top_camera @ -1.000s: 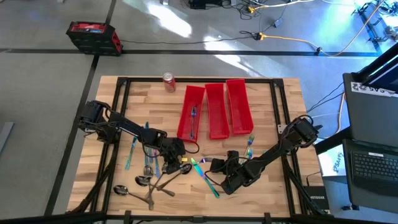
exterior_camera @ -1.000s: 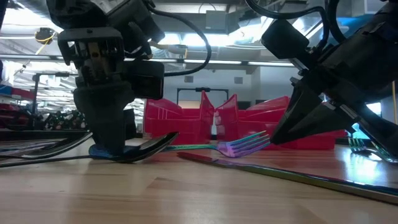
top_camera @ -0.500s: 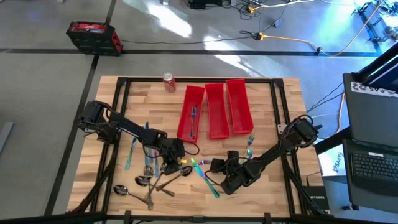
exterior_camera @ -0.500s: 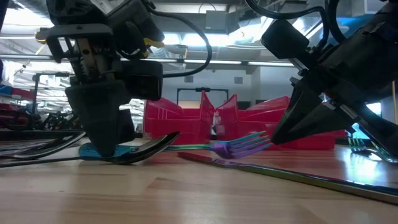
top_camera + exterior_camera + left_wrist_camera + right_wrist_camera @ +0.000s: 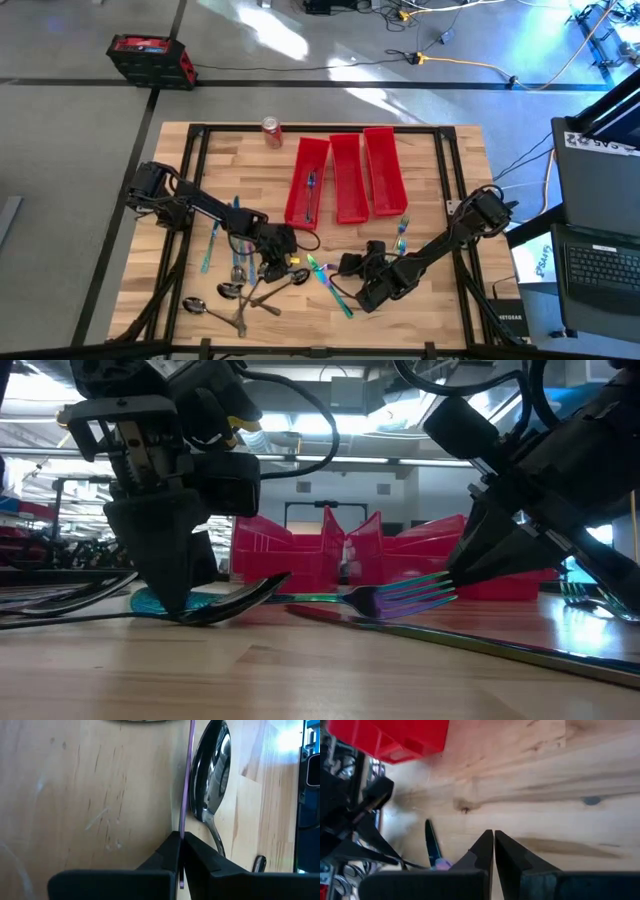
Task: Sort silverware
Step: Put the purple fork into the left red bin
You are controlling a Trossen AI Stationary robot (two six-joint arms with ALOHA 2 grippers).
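wood table [image 5: 440,180] — red bins [image 5: 345,178] | floor cables [image 5: 460,62]

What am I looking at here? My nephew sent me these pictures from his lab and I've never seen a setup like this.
Two dark robot arms work at a wooden table, sorting cutlery. One picture looks straight down, one looks level across the tabletop, and two come from cameras on the arms' wrists.

Near the table's far edge lie three long red bins, one with a piece already in it, and a red soda can. Loose silverware is scattered toward the near edge.

The left claw is shut on the thin purple edge of a fork, right beside a dark spoon. The fork's prongs stick out above the wood in the level view. The right claw is shut on the tips of the fork's prongs, down near the table.
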